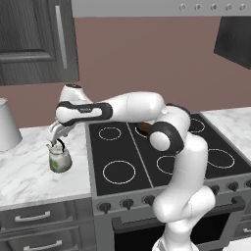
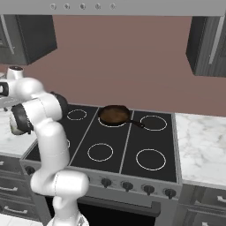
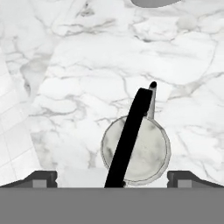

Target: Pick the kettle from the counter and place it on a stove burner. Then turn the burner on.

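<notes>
The counter (image 1: 29, 171) carries the kettle (image 1: 59, 159) near its front edge, left of the cooktop (image 1: 122, 147); the right base view adds a frying pan (image 2: 114, 114) on a rear ring; the gripper (image 1: 55, 139) hangs over the kettle, jaws apart, its handle (image 3: 129, 135) between them.

One kettle (image 1: 60, 159), left of centre in the left base view. One large white cone-shaped vessel (image 1: 7, 125) at the left edge. One brown frying pan (image 2: 114, 114), centre of the right base view. One black cooktop (image 2: 128, 145) with four white rings (image 2: 150, 159) in the open, a fifth under the pan, a sixth partly behind the arm (image 2: 50, 132). Six knobs (image 1: 127, 202) along the stove front, lower part of the left base view. Five small round buttons (image 1: 213, 7) along the top right. Two silver drawer handles (image 1: 33, 215), lower left. Two stretches of marble table (image 2: 198, 141), one on each side of the cooktop.
</notes>
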Robot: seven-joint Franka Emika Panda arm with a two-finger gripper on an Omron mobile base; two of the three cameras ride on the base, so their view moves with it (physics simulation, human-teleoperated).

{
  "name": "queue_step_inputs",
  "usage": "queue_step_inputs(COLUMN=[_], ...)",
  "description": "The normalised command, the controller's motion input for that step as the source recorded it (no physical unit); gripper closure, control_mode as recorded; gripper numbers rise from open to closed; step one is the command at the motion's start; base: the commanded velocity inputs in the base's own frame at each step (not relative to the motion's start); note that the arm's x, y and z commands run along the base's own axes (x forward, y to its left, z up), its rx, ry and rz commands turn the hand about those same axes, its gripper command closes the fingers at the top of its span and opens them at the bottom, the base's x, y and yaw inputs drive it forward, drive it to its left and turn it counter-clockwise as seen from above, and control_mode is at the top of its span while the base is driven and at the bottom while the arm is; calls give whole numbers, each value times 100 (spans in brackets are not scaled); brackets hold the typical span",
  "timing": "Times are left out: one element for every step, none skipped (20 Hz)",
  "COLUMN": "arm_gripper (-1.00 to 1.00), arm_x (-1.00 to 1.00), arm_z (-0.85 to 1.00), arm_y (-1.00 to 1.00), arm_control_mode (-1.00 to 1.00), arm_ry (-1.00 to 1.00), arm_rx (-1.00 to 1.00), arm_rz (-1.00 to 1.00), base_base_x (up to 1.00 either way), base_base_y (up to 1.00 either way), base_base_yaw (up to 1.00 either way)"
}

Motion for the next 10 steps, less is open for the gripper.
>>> queue_step_inputs(arm_gripper=[-100,-100,-100,-100,-100,-100,-100,-100,-100,-100], arm_x=[14,2,0,0,0,0,1,1,5,4], arm_z=[-11,-2,0,0,-5,-9,-14,-18,-19,-21], arm_y=[0,0,0,0,0,0,0,0,0,0], arm_control_mode=[-100,-100,-100,-100,-100,-100,-100,-100,-100,-100], arm_ry=[6,10,12,6,10,13,12,12,10,9], arm_rx=[-1,0,-5,-1,-2,-3,-4,-6,-7,-7], arm_rz=[-1,0,0,0,0,0,0,0,0,0], base_base_x=[0,0,0,0,0,0,0,0,0,0], base_base_y=[0,0,0,0,0,0,0,0,0,0], base_base_yaw=[0,0,0,0,0,0,0,0,0,0])
